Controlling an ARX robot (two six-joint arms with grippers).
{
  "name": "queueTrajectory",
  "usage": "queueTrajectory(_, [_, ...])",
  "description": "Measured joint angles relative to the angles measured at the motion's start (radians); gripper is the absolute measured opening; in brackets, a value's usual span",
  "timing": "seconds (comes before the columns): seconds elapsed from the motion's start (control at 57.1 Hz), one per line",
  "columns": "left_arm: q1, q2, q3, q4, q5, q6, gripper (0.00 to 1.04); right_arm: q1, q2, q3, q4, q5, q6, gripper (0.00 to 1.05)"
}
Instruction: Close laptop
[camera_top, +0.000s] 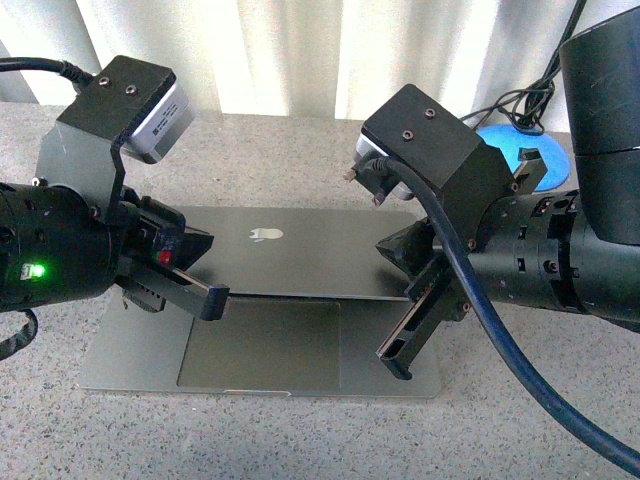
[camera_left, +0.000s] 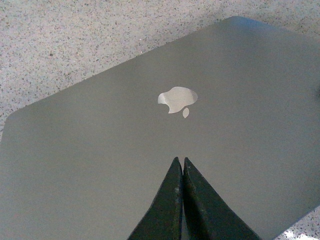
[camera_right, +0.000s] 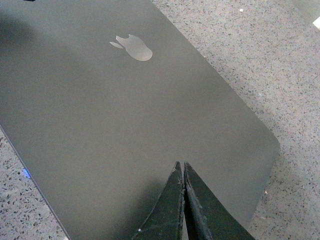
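The laptop (camera_top: 300, 255) lies on the speckled table with its space-grey lid folded far down over the base, apple logo (camera_top: 266, 235) facing up. The keyboard is hidden; the trackpad (camera_top: 260, 345) and palm rest still show in front of the lid's edge. My left gripper (camera_top: 213, 300) is shut, its tips at the lid's front edge on the left. In the left wrist view the gripper (camera_left: 181, 160) points at the lid (camera_left: 125, 150) just short of the logo. My right gripper (camera_top: 395, 360) is shut at the lid's right side. In the right wrist view it (camera_right: 180, 164) hovers over the lid (camera_right: 100, 125) near a corner.
A blue round object (camera_top: 520, 150) with black cables sits at the back right of the speckled grey tabletop (camera_top: 300, 150). A pale curtain hangs behind the table. Bare tabletop shows around the laptop in both wrist views.
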Motion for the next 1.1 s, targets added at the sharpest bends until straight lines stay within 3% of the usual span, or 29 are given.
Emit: queueTrajectory(1.103, [0.034,0.065,-0.026,0.046,0.055,-0.153,0.04,0.041,0.058,-0.022,0.033,0.024,0.042,0.01])
